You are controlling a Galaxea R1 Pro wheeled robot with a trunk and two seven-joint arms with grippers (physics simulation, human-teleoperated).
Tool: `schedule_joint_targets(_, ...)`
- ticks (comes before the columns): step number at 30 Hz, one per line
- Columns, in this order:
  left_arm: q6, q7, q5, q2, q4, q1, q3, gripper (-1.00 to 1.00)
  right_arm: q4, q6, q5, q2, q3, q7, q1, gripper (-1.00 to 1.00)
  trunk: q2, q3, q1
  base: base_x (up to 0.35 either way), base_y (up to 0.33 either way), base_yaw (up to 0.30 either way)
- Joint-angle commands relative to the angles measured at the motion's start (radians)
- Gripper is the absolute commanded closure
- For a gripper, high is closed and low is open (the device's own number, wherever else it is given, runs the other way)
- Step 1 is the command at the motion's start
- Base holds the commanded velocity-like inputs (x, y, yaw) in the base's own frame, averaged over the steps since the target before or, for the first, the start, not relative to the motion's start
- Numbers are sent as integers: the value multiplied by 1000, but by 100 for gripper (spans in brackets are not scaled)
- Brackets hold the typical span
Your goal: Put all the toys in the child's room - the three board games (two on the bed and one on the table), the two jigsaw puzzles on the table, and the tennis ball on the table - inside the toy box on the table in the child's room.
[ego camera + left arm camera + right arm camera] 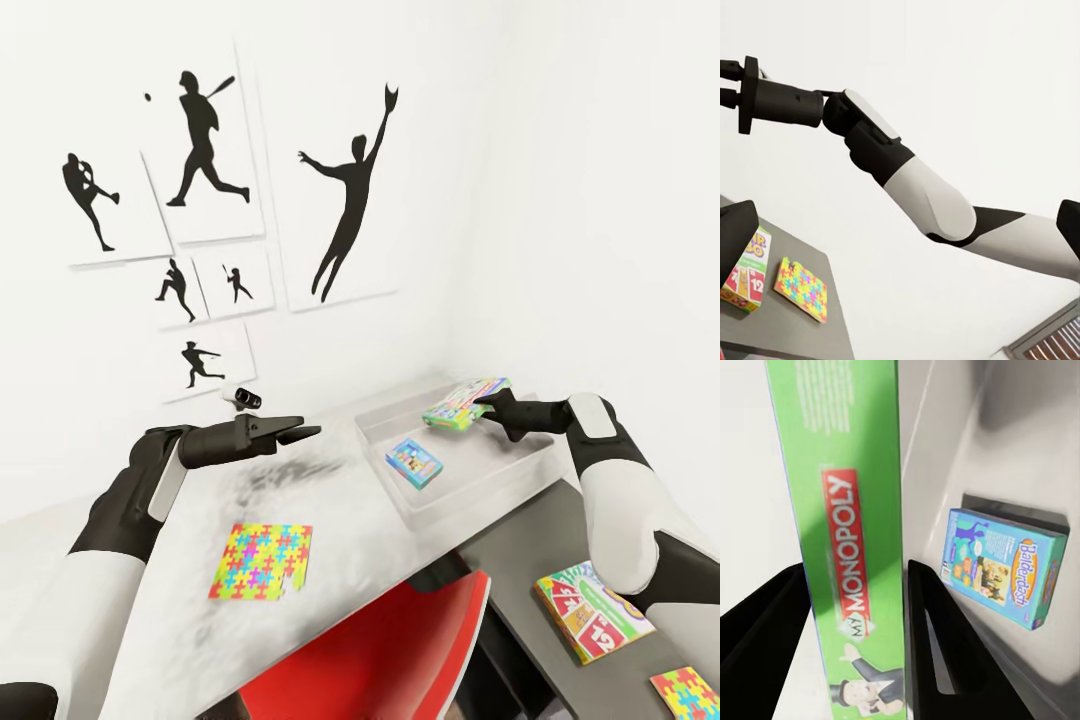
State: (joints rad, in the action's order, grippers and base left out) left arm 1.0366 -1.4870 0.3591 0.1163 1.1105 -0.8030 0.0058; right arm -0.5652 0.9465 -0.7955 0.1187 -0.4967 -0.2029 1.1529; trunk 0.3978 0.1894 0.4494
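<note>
Right wrist view. My right gripper has its two dark fingers closed on the edge of a green Monopoly game box. Beyond it I see a blue game box lying flat inside the grey tray.

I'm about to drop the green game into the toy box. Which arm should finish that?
Right. The right gripper already grips the green Monopoly box, held over the toy box beside the blue game. The left gripper hovers empty over the table.
</note>
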Motion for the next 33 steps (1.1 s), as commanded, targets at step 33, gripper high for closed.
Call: schedule_joint_targets(33, 11, -5, 9, -2, 0, -144, 67, -100, -1, -10, -11, 0, -6, -12, 2, 100, 2, 55, 1, 0, 0, 0)
